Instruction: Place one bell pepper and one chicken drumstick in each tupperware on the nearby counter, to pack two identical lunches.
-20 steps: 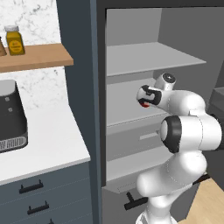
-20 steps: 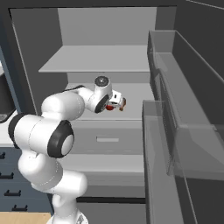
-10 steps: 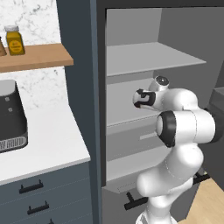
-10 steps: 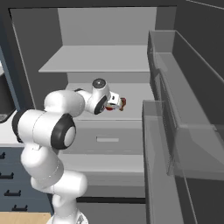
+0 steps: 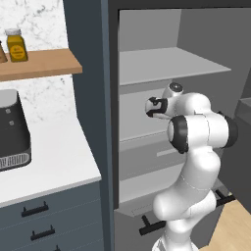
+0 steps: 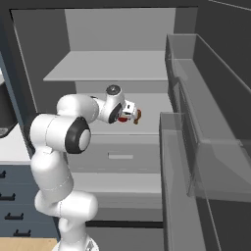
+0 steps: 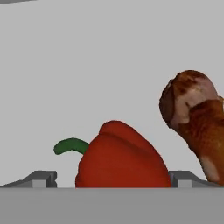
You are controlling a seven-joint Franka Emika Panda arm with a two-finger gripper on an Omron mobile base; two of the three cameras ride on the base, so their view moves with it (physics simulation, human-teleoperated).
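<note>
Hand spread wide around red bell pepper, chicken drumstick just beside, on fridge shelf.

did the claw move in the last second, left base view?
Yes. The claw has shifted left, toward the fridge's left wall, staying under the upper shelf. Its jaws stand open around the bell pepper.

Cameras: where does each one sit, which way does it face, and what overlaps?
Left base view: behind-left of the arm, facing the open fridge shelves and counter.
Right base view: behind-right, facing the same shelves; arm lower left, gripper over the middle shelf.
Hand view: on the hand, looking along the open gripper at the bell pepper and chicken drumstick.
Shared: both base views show arm and shelves.
</note>
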